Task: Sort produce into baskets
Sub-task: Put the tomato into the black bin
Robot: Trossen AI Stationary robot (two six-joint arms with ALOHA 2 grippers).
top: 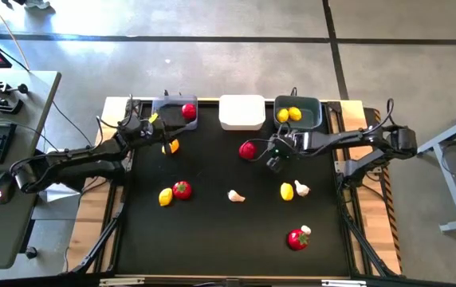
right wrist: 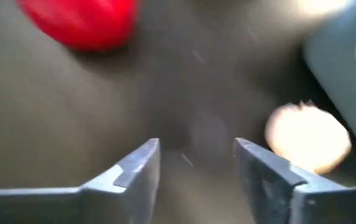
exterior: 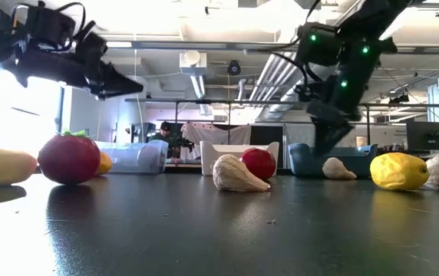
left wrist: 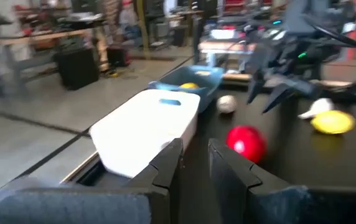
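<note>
Three baskets stand along the far edge: grey (top: 172, 114) with a tomato (top: 189, 111) inside, white (top: 241, 112), and teal (top: 308, 115) with lemons (top: 289, 115). My left gripper (left wrist: 193, 163) hovers level by the grey basket (top: 150, 127), its fingers a narrow gap apart with nothing between them. My right gripper (right wrist: 196, 155) slants down, open, just above the table (top: 278, 153). A tomato (right wrist: 78, 22) lies beyond it and a garlic bulb (right wrist: 309, 137) lies beside one finger, close to the teal basket. Neither is between its fingers.
Loose produce lies on the black mat: an orange (top: 170, 146) near my left gripper, a lemon (top: 165, 196) beside a tomato (top: 182, 190), a garlic (top: 235, 195), a lemon (top: 287, 190) with a garlic (top: 301, 188), and a tomato (top: 297, 238) near the front.
</note>
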